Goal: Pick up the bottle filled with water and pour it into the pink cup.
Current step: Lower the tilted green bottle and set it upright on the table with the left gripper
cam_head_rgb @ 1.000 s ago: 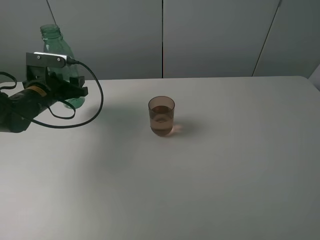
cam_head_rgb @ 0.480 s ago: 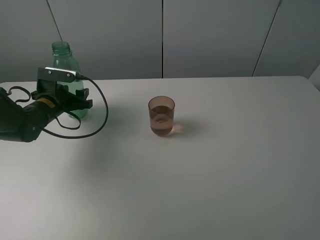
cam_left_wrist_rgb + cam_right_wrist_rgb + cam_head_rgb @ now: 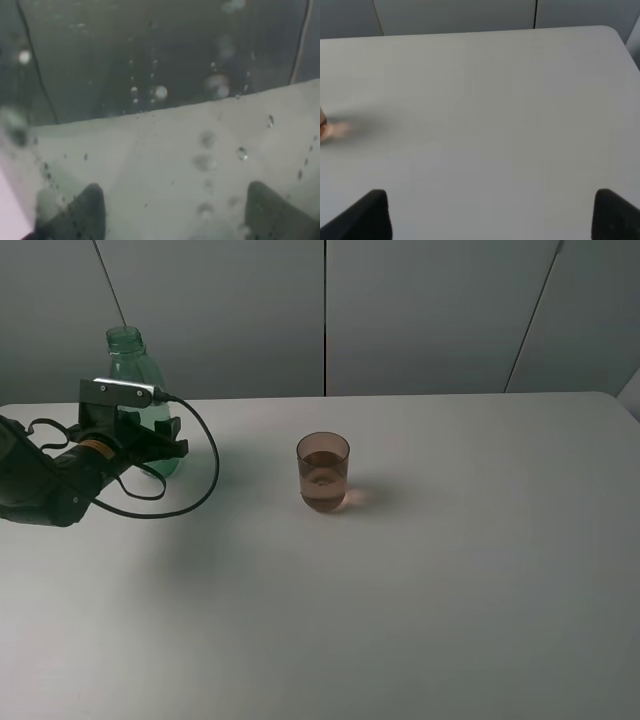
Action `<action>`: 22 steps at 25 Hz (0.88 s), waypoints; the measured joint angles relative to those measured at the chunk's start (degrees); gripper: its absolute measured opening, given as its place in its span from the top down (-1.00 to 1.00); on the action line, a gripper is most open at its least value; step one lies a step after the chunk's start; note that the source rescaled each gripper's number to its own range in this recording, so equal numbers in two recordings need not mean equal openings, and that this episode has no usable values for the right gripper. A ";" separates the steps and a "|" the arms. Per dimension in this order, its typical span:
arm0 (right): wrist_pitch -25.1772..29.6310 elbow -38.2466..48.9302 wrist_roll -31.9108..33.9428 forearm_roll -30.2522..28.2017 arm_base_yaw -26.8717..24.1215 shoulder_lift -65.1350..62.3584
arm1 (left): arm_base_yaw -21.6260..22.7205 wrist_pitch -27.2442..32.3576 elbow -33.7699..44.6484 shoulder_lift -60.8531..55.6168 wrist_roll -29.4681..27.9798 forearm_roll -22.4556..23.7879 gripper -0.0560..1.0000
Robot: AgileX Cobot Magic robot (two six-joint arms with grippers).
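The tall see-through green plastic bottle (image 3: 140, 390) stands upright near the far left corner of the white tabletop (image 3: 420, 580). The black left arm reaches in low from the left edge, stretched out nearly flat. Its left gripper (image 3: 150, 440) is squeezed tight around the bottle's body. The small brownish-pink see-through cup (image 3: 323, 473) stands near the middle of the tabletop, well apart from the bottle, with some liquid inside. The right gripper (image 3: 490, 212) hangs over bare tabletop with its fingers spread wide.
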 joint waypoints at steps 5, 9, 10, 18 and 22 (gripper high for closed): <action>0.00 0.00 0.00 0.00 0.00 0.00 | 0.00 0.10 -0.09 0.00 0.00 0.04 0.89; 0.00 0.00 0.00 0.00 0.00 0.00 | 0.00 0.20 -0.09 0.00 0.00 0.14 0.89; 0.00 0.00 0.00 0.00 0.00 0.00 | 0.00 0.20 -0.09 0.00 0.00 0.14 0.85; 0.00 0.00 0.00 0.00 0.00 0.00 | 0.00 3.48 0.98 -1.53 1.71 0.27 -0.08; 0.00 0.00 0.00 0.00 0.00 0.00 | 0.00 5.28 1.74 -2.72 1.84 0.27 -0.78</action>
